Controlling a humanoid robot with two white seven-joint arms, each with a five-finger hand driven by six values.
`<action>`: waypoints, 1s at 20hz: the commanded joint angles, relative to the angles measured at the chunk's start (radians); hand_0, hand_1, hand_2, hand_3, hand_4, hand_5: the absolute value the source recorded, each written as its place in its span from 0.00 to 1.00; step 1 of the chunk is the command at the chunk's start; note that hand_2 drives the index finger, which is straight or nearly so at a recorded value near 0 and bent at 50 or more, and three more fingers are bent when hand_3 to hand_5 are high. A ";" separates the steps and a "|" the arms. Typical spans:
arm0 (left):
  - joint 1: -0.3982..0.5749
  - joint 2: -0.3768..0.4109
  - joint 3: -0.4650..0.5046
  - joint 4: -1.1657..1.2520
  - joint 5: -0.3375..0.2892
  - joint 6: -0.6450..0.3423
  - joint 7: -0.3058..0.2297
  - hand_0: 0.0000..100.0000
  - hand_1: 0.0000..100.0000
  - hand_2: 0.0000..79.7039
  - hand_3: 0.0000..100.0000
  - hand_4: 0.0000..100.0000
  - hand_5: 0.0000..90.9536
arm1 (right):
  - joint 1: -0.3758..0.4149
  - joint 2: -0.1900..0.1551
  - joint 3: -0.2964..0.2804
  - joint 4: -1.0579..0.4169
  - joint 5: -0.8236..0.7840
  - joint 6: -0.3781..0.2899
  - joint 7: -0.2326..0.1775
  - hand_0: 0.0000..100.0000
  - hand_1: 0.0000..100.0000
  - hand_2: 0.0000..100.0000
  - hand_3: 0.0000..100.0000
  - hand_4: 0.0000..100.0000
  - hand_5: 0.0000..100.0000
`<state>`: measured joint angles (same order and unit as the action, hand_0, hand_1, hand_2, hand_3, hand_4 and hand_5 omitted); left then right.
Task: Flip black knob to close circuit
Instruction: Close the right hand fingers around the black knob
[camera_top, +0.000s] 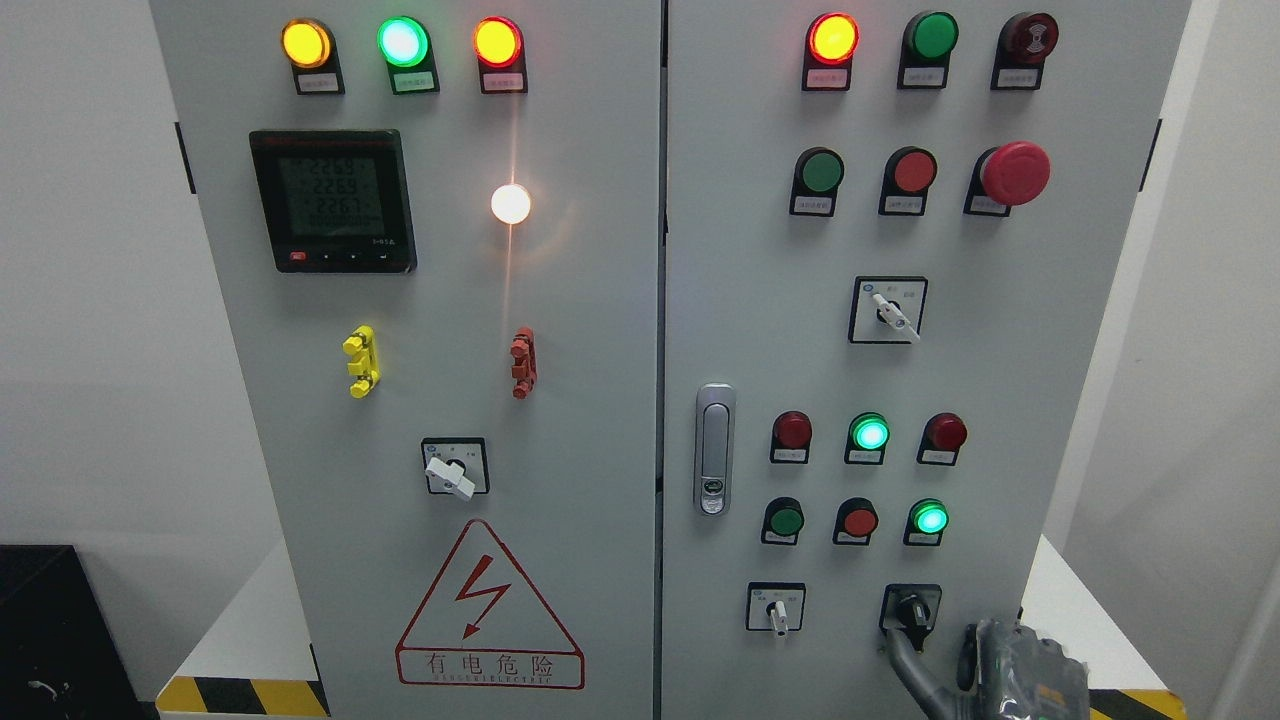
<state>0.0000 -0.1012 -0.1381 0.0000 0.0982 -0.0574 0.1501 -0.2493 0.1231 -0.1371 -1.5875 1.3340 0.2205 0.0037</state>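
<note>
Only the right hand (985, 665) shows, at the bottom edge on the right. It is built of dark grey and black parts with a dull metallic sheen. One long, slim grey finger (905, 660) has a smooth, rounded surface and a darker tip. Beside it a black curved loop, like a cable or strap, stands out from the hand's body. The palm block is boxy, with glossy, wrinkled-looking grey covering, and a small orange-brown patch marks its lower right part.
</note>
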 joint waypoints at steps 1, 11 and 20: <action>0.023 0.000 0.000 -0.029 0.000 0.001 0.000 0.12 0.56 0.00 0.00 0.00 0.00 | 0.001 -0.003 -0.025 0.007 0.001 -0.003 -0.001 0.00 0.01 0.86 1.00 1.00 1.00; 0.023 0.000 0.000 -0.029 0.000 0.001 0.000 0.12 0.56 0.00 0.00 0.00 0.00 | -0.002 -0.008 -0.042 0.006 -0.001 -0.006 0.001 0.00 0.01 0.86 1.00 1.00 1.00; 0.023 0.000 0.000 -0.029 0.000 0.001 0.000 0.12 0.56 0.00 0.00 0.00 0.00 | -0.013 -0.010 -0.047 0.003 -0.003 -0.007 0.001 0.00 0.01 0.85 1.00 1.00 1.00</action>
<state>0.0000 -0.1012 -0.1381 0.0000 0.0982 -0.0574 0.1501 -0.2542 0.1159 -0.1700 -1.5831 1.3326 0.2127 0.0049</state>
